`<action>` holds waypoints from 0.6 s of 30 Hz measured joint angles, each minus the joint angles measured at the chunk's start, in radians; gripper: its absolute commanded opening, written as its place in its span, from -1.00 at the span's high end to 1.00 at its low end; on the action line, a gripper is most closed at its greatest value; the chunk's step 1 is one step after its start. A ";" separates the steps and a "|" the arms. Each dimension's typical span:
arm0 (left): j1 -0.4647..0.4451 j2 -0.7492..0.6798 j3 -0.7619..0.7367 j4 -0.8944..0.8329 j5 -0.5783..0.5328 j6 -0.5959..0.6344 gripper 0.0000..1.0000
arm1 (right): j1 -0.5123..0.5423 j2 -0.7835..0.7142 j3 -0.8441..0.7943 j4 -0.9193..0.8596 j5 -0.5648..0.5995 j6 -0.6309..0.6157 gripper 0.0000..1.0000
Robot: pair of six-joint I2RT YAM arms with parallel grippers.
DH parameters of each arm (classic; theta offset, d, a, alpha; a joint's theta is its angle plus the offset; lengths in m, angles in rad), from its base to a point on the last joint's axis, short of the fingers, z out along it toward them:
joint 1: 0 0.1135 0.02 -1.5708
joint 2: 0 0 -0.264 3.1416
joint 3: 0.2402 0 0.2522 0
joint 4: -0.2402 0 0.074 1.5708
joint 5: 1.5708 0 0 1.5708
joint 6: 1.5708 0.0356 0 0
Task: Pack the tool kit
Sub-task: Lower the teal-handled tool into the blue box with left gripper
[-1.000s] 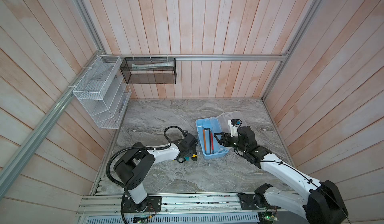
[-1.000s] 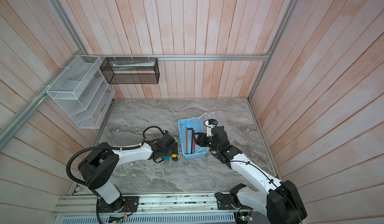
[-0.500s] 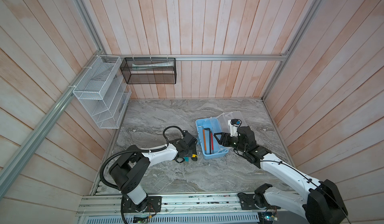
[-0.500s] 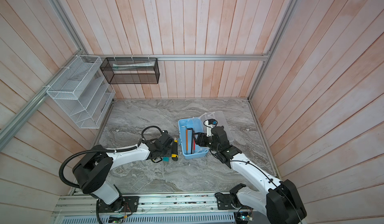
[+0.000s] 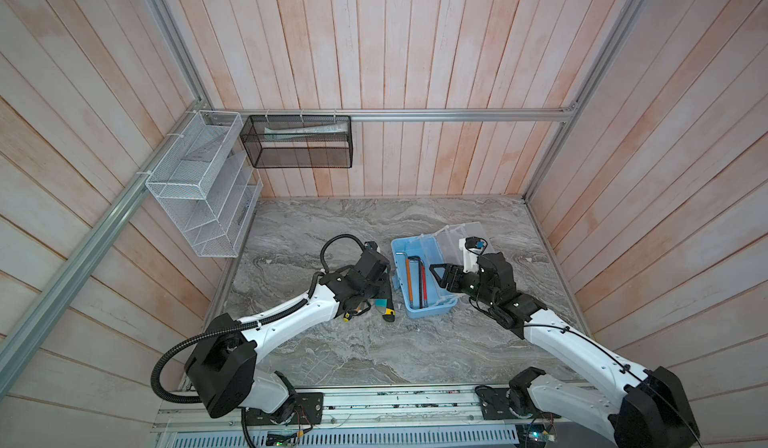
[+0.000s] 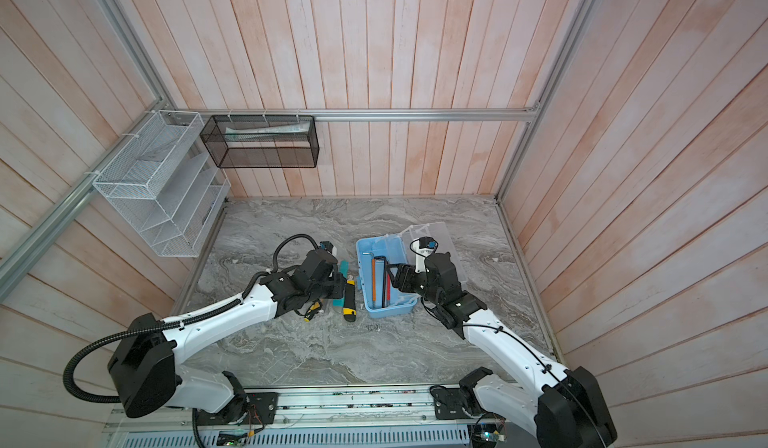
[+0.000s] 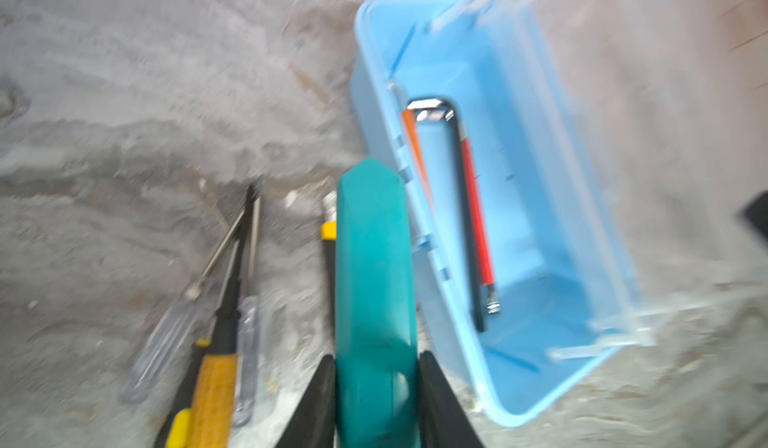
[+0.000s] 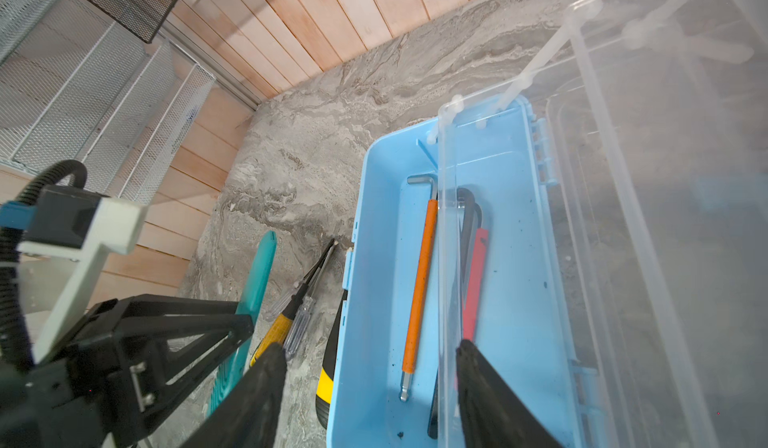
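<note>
One open tool kit [image 5: 430,311], long axis near-to-far

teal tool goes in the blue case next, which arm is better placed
Left. The left gripper is shut on the teal tool beside the open tool kit; the right gripper stands open over it.

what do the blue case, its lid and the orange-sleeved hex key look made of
Blue case: smooth opaque plastic, with moulded ribs. Lid: transparent glossy plastic, seen straight through. Orange-sleeved hex key: shiny bare metal ends, probably steel; matte orange sleeve, likely plastic.
</note>
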 measured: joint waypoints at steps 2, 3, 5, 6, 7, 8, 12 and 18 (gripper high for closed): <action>0.000 0.008 0.030 0.068 0.040 -0.025 0.40 | -0.003 -0.019 0.005 -0.005 0.007 0.000 -0.29; 0.000 0.016 0.041 0.098 0.058 -0.037 0.40 | -0.006 -0.028 0.007 -0.007 0.013 0.000 -0.29; 0.000 0.052 0.071 0.191 0.105 -0.072 0.41 | -0.015 -0.055 0.008 -0.017 0.026 0.003 -0.29; 0.000 0.074 0.087 0.226 0.126 -0.088 0.40 | -0.020 -0.068 0.008 -0.024 0.032 0.005 -0.29; 0.000 0.106 0.111 0.266 0.149 -0.106 0.40 | -0.027 -0.087 0.008 -0.031 0.039 0.007 -0.29; 0.000 0.139 0.135 0.300 0.169 -0.123 0.40 | -0.035 -0.107 0.008 -0.038 0.045 0.008 -0.29; 0.000 0.272 0.227 0.411 0.241 -0.192 0.40 | -0.067 -0.190 0.013 -0.066 0.068 0.012 -0.29; -0.013 0.395 0.239 0.536 0.284 -0.313 0.40 | -0.101 -0.265 0.016 -0.096 0.082 0.015 -0.29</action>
